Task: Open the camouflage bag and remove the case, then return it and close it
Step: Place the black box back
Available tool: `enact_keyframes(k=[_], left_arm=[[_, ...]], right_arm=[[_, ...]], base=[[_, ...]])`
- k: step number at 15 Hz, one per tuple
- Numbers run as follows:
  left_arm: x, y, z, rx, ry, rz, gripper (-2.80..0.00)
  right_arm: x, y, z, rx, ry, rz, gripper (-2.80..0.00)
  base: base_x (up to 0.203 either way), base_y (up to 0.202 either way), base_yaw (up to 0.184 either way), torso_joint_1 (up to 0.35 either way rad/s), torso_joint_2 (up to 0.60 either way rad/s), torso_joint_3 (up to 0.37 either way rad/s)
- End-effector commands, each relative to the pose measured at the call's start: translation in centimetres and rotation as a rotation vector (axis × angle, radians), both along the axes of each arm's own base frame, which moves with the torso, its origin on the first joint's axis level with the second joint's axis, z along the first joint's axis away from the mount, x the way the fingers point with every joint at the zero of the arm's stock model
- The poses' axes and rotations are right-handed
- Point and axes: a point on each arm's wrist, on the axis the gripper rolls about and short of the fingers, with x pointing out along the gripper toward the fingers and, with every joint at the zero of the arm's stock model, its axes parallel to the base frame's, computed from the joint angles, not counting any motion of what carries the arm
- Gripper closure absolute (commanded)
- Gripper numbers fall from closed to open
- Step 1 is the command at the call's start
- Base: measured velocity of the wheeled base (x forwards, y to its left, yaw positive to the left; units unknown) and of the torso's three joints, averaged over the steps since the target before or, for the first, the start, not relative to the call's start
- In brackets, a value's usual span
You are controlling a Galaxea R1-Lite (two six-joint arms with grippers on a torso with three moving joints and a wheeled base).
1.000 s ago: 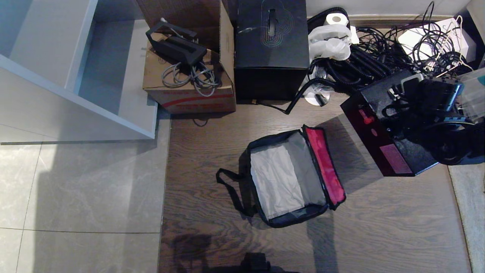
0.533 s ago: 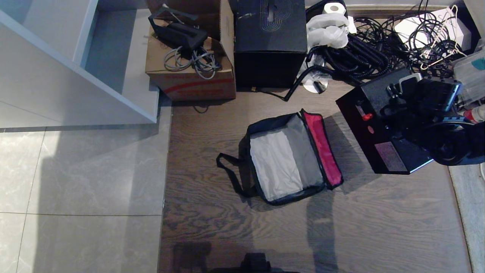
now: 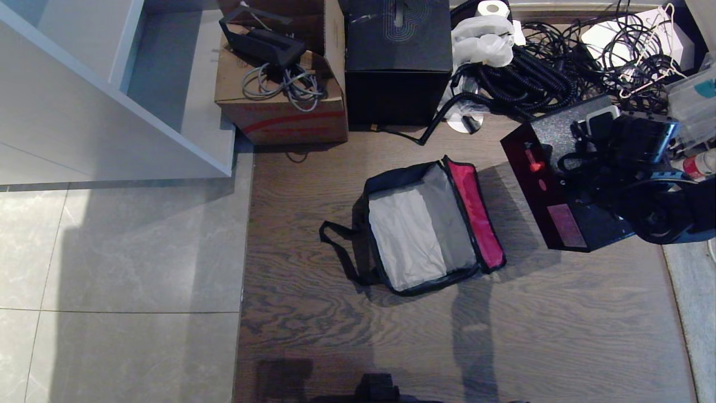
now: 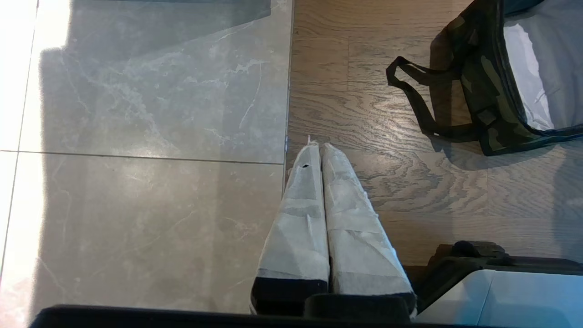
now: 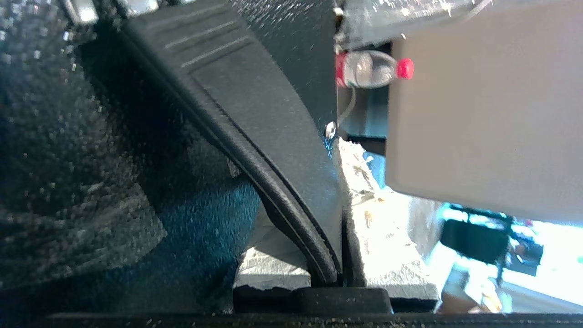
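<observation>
Hanging from the right claw [image 3: 594, 130], the case [image 3: 565, 184] sits tilted above the wooden floor [image 3: 358, 347], off to the right of the camouflage bag [image 3: 426, 226]. That claw is clenched on the case's bar handle [image 5: 273, 150]. The bag lies open on the floor, its red lid folded towards the case. A pale label [image 3: 566, 225] shows on the case's side; I can't read it. The left claw [image 4: 319, 148] hangs pressed together, empty, near the bag's strap [image 4: 412, 93].
</observation>
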Motion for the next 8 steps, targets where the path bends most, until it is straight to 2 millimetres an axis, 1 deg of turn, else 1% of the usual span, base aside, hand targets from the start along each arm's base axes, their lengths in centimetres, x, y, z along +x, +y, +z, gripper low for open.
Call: enact_keyframes(k=[1, 4, 5, 8], left_arm=[[0.0, 0.0, 0.0, -0.001, 0.0, 0.001, 0.0], [0.0, 0.0, 0.0, -0.001, 0.0, 0.001, 0.0], [0.0, 0.0, 0.0, -0.001, 0.0, 0.001, 0.0], [0.0, 0.0, 0.0, -0.001, 0.0, 0.001, 0.0]], right_arm=[[-0.3, 1.0, 0.6, -0.004, -0.009, 0.022, 0.0], [-0.2, 2.9, 0.7, -0.002, -0.013, 0.068, 0.0], [0.0, 3.4, 1.1, 0.001, -0.024, 0.077, 0.0], [-0.7, 5.3, 1.1, 0.048, 0.036, 0.128, 0.0]], base=[[0.0, 0.0, 0.0, 0.0, 0.0, 0.0], [0.0, 0.0, 0.0, 0.0, 0.0, 0.0], [0.0, 0.0, 0.0, 0.0, 0.0, 0.0], [0.0, 0.0, 0.0, 0.0, 0.0, 0.0]])
